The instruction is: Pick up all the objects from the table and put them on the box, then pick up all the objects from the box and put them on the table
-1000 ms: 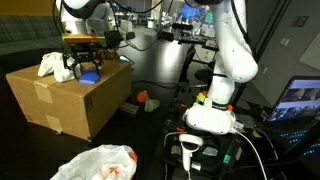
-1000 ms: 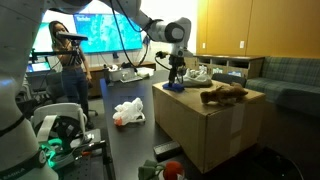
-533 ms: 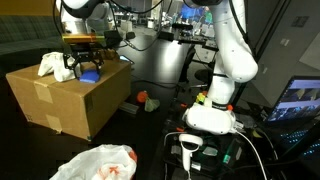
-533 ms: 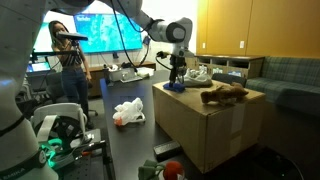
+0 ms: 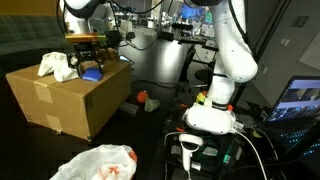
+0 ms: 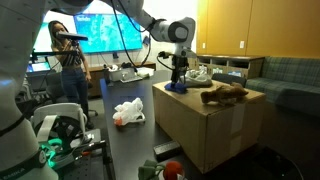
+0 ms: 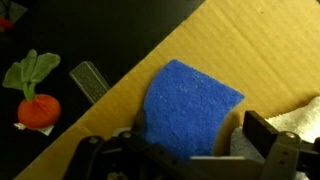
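Gripper [image 7: 180,150]: I read it as spread wide, gripping nothing, poised over item 1.
Item 1, blue sponge [image 7: 190,105]: flat on cardboard box [image 7: 240,50], near its edge.
Item 2, white cloth [image 7: 300,118]: beside the sponge.
Item 3, red vegetable toy [image 7: 38,105]: down on tabletop [image 7: 100,30].

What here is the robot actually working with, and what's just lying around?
Part of the job: gripper, cardboard box, blue pad, white cloth.

Just lying about: brown plush toy, red toy vegetable down on the table, person, big screen, couch, and probably the crumpled plastic bag.
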